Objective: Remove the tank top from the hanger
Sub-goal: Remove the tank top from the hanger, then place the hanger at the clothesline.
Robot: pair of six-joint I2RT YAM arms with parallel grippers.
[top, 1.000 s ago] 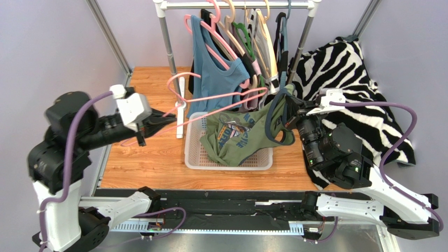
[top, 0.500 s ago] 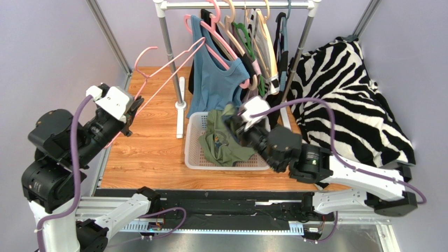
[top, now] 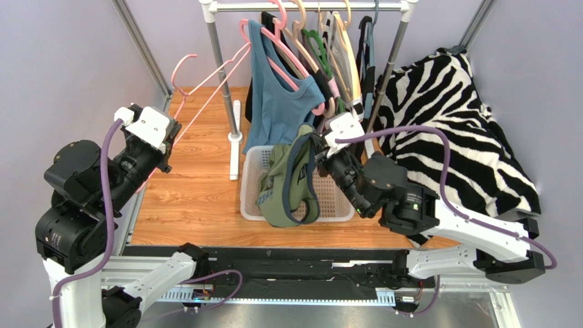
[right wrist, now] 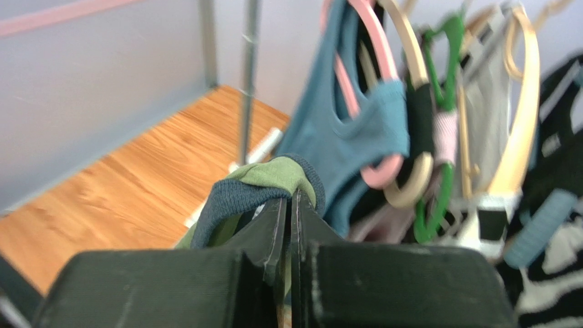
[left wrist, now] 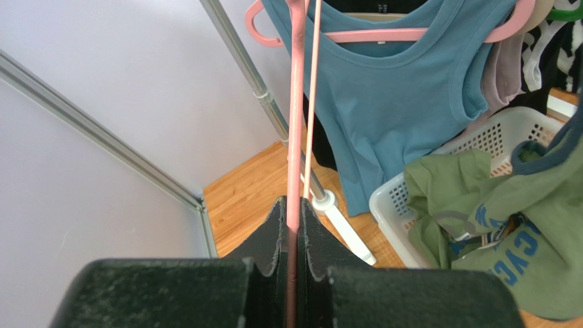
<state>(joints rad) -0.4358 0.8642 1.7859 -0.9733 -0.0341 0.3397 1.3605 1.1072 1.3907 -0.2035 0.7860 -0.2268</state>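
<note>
Where the right end effector (right wrist: 287, 205) clamps its strap, the olive-green cotton tank top (top: 280, 205) hangs straight down, above the white plastic basket (top: 332, 201).

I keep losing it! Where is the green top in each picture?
Top view: green top in the middle, hanging over the basket.
Left wrist: green top at the bottom right, by the basket.
Right wrist: green top in the middle, pinched in the fingers.
Shared landmark: the blue top, seen in all three.
</note>
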